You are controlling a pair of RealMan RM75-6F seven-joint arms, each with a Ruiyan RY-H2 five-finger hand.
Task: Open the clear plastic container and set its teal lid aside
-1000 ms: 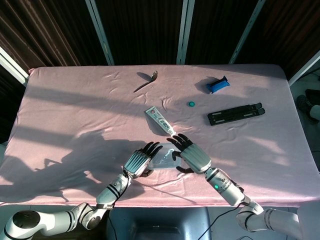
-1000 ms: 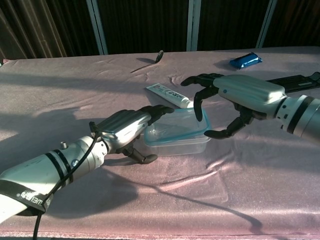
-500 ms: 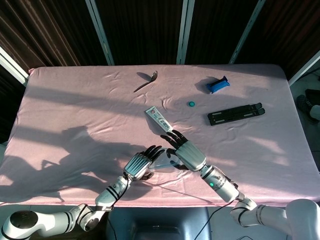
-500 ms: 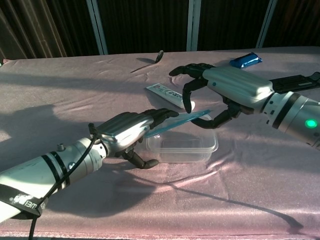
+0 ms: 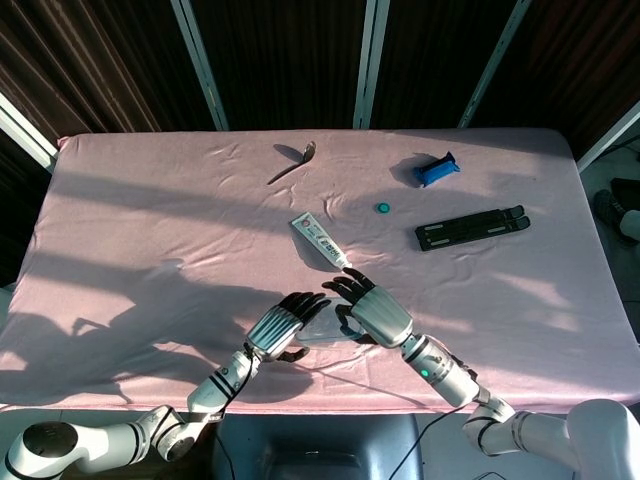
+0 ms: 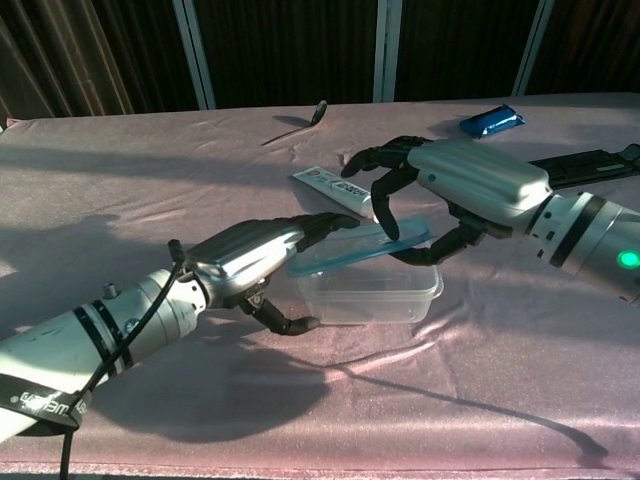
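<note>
The clear plastic container stands on the pink cloth near the table's front edge, and in the head view the container is mostly hidden between the two hands. Its teal lid hangs tilted just above it, right end higher. My right hand pinches the lid's right end between fingers and thumb; from the head camera this right hand covers only that end. My left hand holds the container's left end, fingers stretched over the lid's left edge and thumb curled at the wall, and my left hand lies beside the right.
A toothpaste tube lies just beyond the hands. Farther back are a spoon, a blue packet, a small teal cap and a black folding stand. The table's front edge is close in front of the container.
The lid, seated on the container a second ago, has come off in my right hand and now hangs tilted over it. My left hand has stayed at the container's left end.
</note>
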